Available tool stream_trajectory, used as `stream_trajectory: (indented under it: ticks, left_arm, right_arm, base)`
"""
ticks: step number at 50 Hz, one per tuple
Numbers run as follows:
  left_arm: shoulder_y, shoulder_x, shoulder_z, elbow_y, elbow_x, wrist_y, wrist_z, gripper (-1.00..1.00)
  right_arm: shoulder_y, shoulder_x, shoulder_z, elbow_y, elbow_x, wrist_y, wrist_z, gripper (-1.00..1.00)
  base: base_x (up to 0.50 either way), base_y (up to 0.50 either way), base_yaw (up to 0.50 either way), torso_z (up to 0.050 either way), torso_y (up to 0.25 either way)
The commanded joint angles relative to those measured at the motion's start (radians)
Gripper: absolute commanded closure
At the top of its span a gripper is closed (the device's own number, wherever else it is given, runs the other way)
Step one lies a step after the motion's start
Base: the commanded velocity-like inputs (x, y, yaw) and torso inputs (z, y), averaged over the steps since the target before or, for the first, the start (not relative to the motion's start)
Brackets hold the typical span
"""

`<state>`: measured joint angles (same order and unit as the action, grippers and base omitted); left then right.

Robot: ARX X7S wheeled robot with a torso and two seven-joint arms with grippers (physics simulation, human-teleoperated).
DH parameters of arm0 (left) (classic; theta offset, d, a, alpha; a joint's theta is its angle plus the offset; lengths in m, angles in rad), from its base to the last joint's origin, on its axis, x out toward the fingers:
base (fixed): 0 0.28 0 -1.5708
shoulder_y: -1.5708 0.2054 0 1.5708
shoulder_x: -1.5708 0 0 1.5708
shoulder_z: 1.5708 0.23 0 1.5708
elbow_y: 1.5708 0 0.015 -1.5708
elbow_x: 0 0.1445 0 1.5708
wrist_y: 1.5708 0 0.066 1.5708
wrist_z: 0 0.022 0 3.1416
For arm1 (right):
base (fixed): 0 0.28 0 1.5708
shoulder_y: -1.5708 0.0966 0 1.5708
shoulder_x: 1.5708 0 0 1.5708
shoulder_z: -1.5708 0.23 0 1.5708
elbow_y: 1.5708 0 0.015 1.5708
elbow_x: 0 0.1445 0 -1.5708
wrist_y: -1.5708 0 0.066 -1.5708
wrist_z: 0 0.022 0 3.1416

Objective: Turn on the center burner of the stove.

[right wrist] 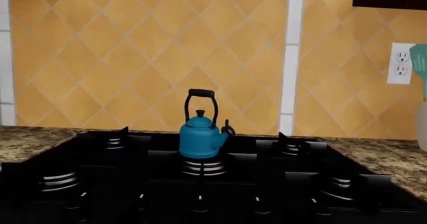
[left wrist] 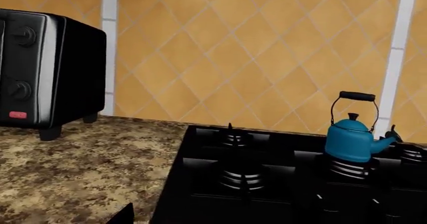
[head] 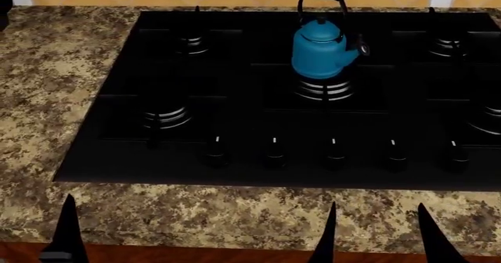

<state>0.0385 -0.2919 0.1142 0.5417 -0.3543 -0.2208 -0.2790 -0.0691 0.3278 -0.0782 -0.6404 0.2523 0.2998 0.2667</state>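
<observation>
The stove point(head: 259, 107), a flat black glass cooktop, is set into the counter, with five white-marked knobs ranged along its front edge. The center burner point(head: 323, 90), of stacked silver rings, is covered by a blue kettle.

The stove point(head: 259, 110) is glossy black glass; the counter point(head: 47, 98) is speckled polished stone; the kettle point(head: 320, 49) is shiny blue enamel.
</observation>
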Motion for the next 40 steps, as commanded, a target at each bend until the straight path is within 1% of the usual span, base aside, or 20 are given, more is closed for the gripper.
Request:
stream_trajectory:
  ticks: [1,20,30,34,37,38,40]
  left_arm:
    - [0.0,-0.005,0.007,-0.007,-0.006,0.006,0.004,-1.0]
    - [-0.002,-0.009,0.015,-0.008,-0.006,0.015,0.0,-1.0]
    - [0.001,-0.012,0.02,-0.018,-0.005,0.025,0.001,-1.0]
    - [0.002,-0.01,0.022,-0.029,-0.005,0.031,0.001,-1.0]
    - [0.002,-0.011,0.023,-0.03,-0.006,0.031,0.0,-1.0]
    - [0.0,-0.009,0.021,-0.029,-0.021,0.029,0.005,-1.0]
    - [0.0,-0.01,0.021,-0.029,-0.022,0.029,0.004,-1.0]
  right_arm:
    - [0.001,0.01,-0.006,-0.02,0.004,0.009,0.0,-1.0]
    - [0.003,0.017,-0.015,-0.016,0.005,0.009,0.005,-1.0]
    - [0.011,0.021,-0.013,-0.037,0.019,0.043,0.016,-1.0]
    - [0.049,0.023,-0.01,-0.053,0.049,0.143,0.038,-1.0]
    - [0.05,0.024,-0.01,-0.053,0.05,0.144,0.039,-1.0]
    - [0.094,0.032,-0.008,-0.065,0.062,0.215,0.053,-1.0]
    - [0.096,0.032,-0.008,-0.067,0.064,0.219,0.054,-1.0]
  base:
    - [0.0,0.0,0.0,0.0,0.0]
    - [0.38,0.0,0.0,0.0,0.0]
    - [0.02,0.0,0.0,0.0,0.0]
    - [0.0,0.0,0.0,0.0,0.0]
    - [0.0,0.0,0.0,0.0,0.0]
    - [0.0,0.0,0.0,0.0,0.0]
    - [0.0,0.0,0.0,0.0,0.0]
